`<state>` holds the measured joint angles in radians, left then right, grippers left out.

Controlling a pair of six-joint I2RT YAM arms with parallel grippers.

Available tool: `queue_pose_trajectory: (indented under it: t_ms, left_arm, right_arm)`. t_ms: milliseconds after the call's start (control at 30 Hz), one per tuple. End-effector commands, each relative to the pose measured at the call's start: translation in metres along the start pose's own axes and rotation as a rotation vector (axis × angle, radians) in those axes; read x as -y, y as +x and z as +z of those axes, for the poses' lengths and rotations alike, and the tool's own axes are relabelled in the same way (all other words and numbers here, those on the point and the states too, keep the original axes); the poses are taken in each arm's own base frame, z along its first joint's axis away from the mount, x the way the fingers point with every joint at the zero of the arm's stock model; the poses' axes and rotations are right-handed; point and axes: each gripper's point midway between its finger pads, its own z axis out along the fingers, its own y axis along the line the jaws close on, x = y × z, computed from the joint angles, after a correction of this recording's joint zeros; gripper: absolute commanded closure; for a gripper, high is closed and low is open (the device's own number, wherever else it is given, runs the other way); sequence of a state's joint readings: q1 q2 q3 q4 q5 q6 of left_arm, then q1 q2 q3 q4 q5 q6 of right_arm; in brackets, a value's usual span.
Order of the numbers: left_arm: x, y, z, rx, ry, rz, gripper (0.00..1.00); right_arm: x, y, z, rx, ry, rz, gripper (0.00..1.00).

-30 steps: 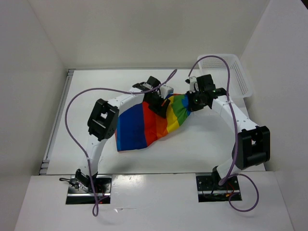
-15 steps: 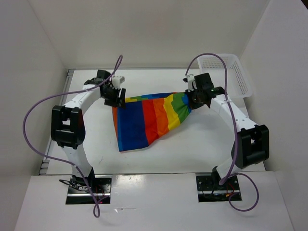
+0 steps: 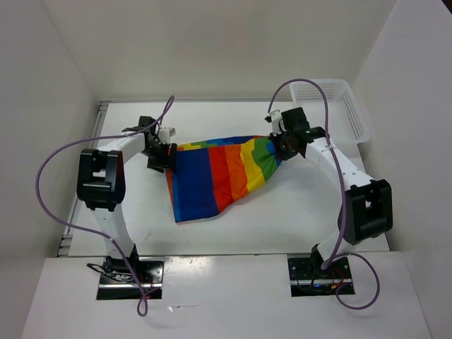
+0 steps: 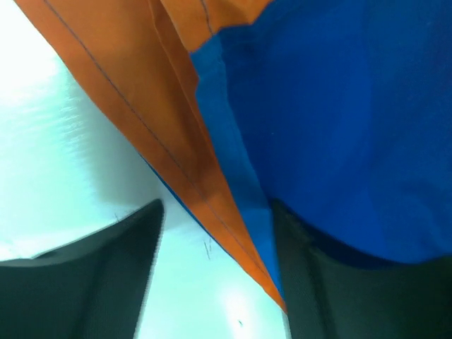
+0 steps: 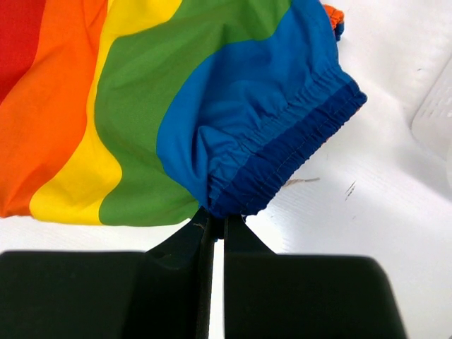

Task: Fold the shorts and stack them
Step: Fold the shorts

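**Rainbow shorts stretched between the two arms at mid-table**

The soft rainbow-striped fabric shorts (image 3: 212, 176) lie in the middle of the overhead frame on the white table (image 3: 282, 219). They are spread out in a rough fan. The blue panel sits toward the left and lower centre, then red, orange, yellow and green bands run up to the right, ending in a bunched blue corner.

The right arm's black two-finger gripper (image 3: 277, 145) is at that bunched corner, right of centre in the overhead view. In its wrist view the two dark fingers (image 5: 180, 244) are pressed together at the lower middle of the frame. They pinch the gathered dark-blue elastic hem of the shorts, and the green, yellow, orange and red stripes spread away to the upper left.

The left arm's black gripper (image 3: 162, 151) sits at the shorts' upper left edge. In its wrist view the fingers (image 4: 92, 282) stand spread, one at lower left and one at lower right. Bare table shows between them, and an orange-and-blue fabric edge runs down through the gap. Blue cloth lies beneath the lower-right finger.

A white plastic mesh basket (image 3: 346, 106) stands at the upper right of the overhead frame, apart from the shorts.
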<state>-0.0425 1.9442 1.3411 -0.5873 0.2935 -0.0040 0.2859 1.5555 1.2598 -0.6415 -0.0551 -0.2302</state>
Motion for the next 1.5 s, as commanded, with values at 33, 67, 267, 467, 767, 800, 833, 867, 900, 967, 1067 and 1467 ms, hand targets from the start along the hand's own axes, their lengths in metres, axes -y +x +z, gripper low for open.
queue_pose_trajectory:
  t_ms: [33,67,267,467,767,800,833,867,900,967,1067,1467]
  left_arm:
    - [-0.003,0.016,0.025,-0.059,0.029,-0.015,0.37]
    - [-0.002,0.016,0.029,-0.059,0.038,-0.016,0.42]
    - [0.007,0.005,0.038,-0.06,0.115,-0.021,0.92]
    - [0.034,-0.01,0.045,-0.053,0.178,0.031,1.0]
    - [0.045,-0.02,0.051,-0.022,0.229,0.053,1.0]
    - [0.045,-0.02,0.051,-0.022,0.23,0.053,1.0]
    - [0.045,-0.02,0.051,-0.022,0.23,0.053,1.0]
    - [0.047,-0.025,0.047,-0.004,0.239,0.061,1.0]
    - [0.046,-0.017,0.051,-0.017,0.24,0.054,1.0]
    - [0.048,-0.018,0.046,-0.004,0.24,0.061,1.0]
    - [0.05,-0.015,0.043,0.002,0.248,0.063,1.0]
    - [0.052,-0.023,0.042,0.029,0.257,0.075,1.0]
  right_arm:
    - [0.005,-0.038,-0.004,0.095,0.044,-0.051,1.0]
    - [0.001,-0.043,-0.006,0.106,0.039,-0.074,1.0]
    - [-0.021,-0.072,-0.012,0.144,0.044,-0.258,1.0]
    - [-0.11,-0.088,-0.005,0.134,0.045,-0.717,1.0]
    - [-0.258,-0.093,0.007,0.22,-0.078,-1.078,1.0]
    - [-0.268,-0.094,0.009,0.23,-0.1,-1.085,1.0]
    - [-0.275,-0.1,0.016,0.236,-0.109,-1.084,1.0]
    - [-0.285,-0.099,0.017,0.236,-0.119,-1.11,1.0]
    - [-0.299,-0.101,0.017,0.246,-0.13,-1.134,1.0]
    - [-0.314,-0.107,0.011,0.27,-0.149,-1.145,1.0]
    - [-0.325,-0.122,-0.006,0.309,-0.17,-1.136,1.0]
    - [-0.353,-0.163,-0.059,0.484,-0.27,-1.11,1.0]
